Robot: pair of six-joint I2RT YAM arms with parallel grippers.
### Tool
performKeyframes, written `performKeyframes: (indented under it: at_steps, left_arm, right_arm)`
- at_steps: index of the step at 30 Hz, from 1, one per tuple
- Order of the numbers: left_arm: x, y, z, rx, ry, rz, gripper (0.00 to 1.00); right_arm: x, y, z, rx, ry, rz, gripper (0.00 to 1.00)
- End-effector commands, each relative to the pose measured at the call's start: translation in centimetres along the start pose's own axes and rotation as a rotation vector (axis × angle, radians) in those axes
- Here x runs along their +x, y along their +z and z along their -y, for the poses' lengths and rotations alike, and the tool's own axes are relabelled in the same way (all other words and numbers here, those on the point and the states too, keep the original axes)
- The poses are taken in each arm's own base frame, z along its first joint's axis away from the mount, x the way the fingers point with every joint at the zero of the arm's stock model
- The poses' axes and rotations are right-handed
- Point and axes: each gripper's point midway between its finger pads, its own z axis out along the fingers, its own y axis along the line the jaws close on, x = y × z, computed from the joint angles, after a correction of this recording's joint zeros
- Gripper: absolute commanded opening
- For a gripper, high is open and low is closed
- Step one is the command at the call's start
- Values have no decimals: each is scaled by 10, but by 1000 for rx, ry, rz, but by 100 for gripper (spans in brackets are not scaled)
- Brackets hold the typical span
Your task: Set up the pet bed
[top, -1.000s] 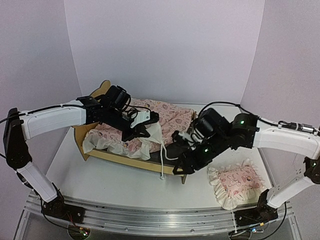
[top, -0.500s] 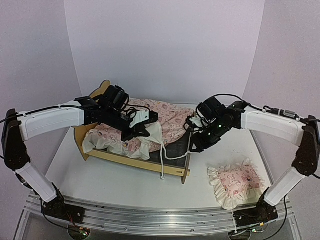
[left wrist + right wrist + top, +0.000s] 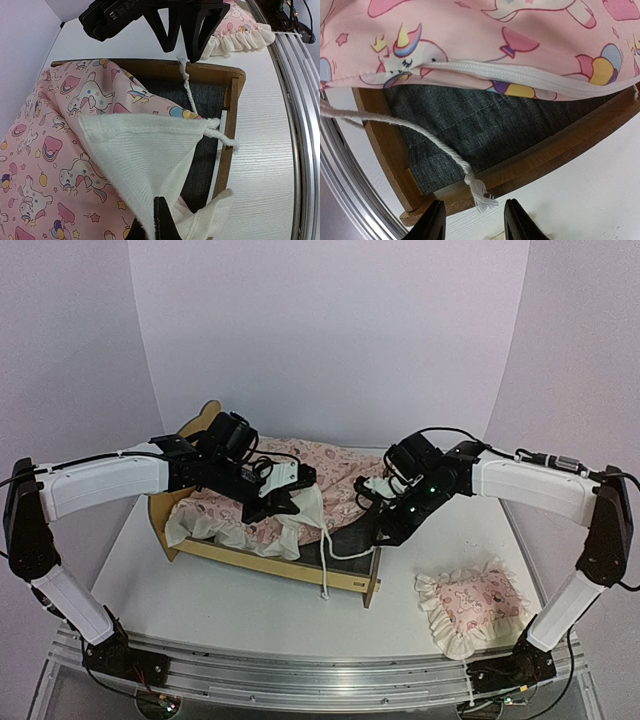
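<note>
The pet bed sits left of centre on the counter, its foot end toward the right arm. It looks light and stiff, likely to skid on the smooth top if nudged, so a thin side rail or the footboard edge seems the best hold. The left hand pinches the limp white underside of the mattress cushion. The right hand hovers half-spread over the foot end, holding nothing

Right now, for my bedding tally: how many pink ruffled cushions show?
2. The mattress cushion partly on the pet bed; the small pillow on the table beside the bed.
</note>
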Motion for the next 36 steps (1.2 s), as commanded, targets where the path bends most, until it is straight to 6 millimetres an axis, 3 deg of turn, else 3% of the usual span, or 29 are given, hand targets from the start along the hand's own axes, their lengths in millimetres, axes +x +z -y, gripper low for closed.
performKeyframes:
  at_steps: [1,9,15,17,20,22,25,29,32,36]
  left_arm:
    - [-11,-13,-10,-54,37,32,0]
    - [-7,-14,-11,-58,31,31,0]
    - [-7,-13,-15,-66,17,35,0]
    - [-6,-14,-16,-66,6,35,0]
    - [-4,-16,-16,-64,-5,33,0]
    - [-2,-19,-17,-68,-11,29,0]
    - [3,-22,-18,-73,-18,25,0]
    - [9,-22,-15,-67,-25,17,0]
    - [12,-24,-11,-59,-22,12,0]
    - [19,-26,-7,-55,-12,3,0]
  right_arm:
    - [1,11,-7,-50,-63,-16,36]
    - [20,22,-5,-41,-90,-68,31]
    - [22,28,4,4,-100,-94,5]
    - [18,26,2,-8,-91,-84,0]
    - [-2,11,-19,-112,-42,-16,0]
    - [-18,-3,-44,-242,-2,32,0]
    - [-20,-6,-76,-339,-16,24,0]
    - [3,20,-97,-368,-13,-81,0]
    - [9,36,-91,-340,16,-123,0]
    - [0,52,-79,-272,42,-135,0]
